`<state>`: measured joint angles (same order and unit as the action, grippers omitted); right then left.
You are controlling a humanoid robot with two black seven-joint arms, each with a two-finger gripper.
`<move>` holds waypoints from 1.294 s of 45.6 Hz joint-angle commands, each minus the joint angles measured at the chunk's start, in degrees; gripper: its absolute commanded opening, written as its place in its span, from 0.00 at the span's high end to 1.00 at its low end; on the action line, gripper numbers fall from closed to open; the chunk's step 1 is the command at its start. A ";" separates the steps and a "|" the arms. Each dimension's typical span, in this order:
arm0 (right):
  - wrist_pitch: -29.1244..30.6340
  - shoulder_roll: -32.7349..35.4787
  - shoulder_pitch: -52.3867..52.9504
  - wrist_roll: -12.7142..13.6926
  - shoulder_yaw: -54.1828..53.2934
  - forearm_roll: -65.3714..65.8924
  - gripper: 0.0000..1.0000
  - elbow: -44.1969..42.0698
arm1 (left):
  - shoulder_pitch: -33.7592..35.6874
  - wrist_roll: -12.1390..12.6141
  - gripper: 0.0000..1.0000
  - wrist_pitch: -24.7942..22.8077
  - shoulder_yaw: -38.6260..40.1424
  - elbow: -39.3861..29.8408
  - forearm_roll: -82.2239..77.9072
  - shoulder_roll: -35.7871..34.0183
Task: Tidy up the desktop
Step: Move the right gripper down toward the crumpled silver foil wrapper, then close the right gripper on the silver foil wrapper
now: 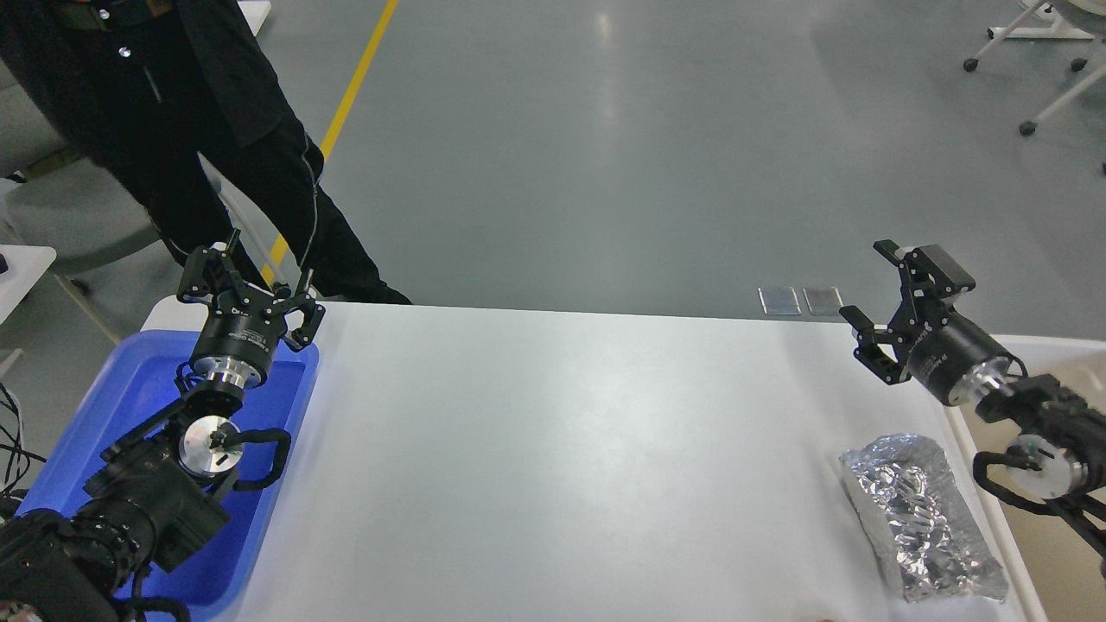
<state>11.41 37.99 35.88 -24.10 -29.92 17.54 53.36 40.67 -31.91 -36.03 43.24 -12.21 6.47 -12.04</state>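
The desktop spreads wide and white below and between both arms. The left gripper hangs over the far end of the blue tray at the desktop's left edge, fingers spread apart and empty. The right gripper hovers above the desktop's far right side, jaws wide and empty, well beyond the crinkled foil packet lying near the right edge.

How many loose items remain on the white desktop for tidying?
2: a crumpled silver foil packet lies near the front right corner of the desktop. A small part of another item shows at the picture's bottom edge, left of the packet.
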 commanded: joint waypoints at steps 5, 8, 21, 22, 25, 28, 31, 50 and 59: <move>7.83 12.89 5.25 9.24 7.25 6.97 0.00 9.91 | 0.02 0.00 0.00 0.00 0.00 0.00 -0.05 0.00; 10.38 16.85 5.96 11.36 7.25 12.33 0.00 13.69 | -0.07 0.00 0.00 0.00 0.00 0.00 0.03 0.00; 11.35 20.90 5.87 11.45 7.34 40.64 0.00 16.07 | 0.02 0.00 0.00 0.00 0.00 0.00 0.03 0.00; 11.35 20.99 5.78 11.45 7.34 41.52 0.00 16.07 | 0.02 0.00 0.00 0.00 0.00 0.00 0.03 0.00; 11.35 20.99 5.43 11.45 7.69 44.50 0.00 16.16 | 0.02 0.00 0.00 0.00 0.00 0.00 0.03 0.00; 11.09 20.99 5.43 11.45 9.00 50.81 0.00 16.16 | 0.02 0.00 0.00 0.00 0.00 0.00 0.03 0.00; 9.69 20.99 5.43 11.10 10.32 58.55 0.01 16.07 | 0.02 0.00 0.00 0.00 0.00 0.00 0.03 0.00; -16.06 14.40 2.71 8.20 31.49 72.99 0.02 3.43 | 0.02 0.00 0.00 0.00 0.00 0.00 0.03 0.00; -22.40 10.71 0.60 6.97 34.94 71.41 0.02 -0.97 | 0.02 0.00 0.00 0.00 0.00 0.00 0.03 0.00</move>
<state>-1.87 52.89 38.55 -16.01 -1.38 88.06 58.42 40.69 -31.90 -36.03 43.24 -12.21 6.47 -12.04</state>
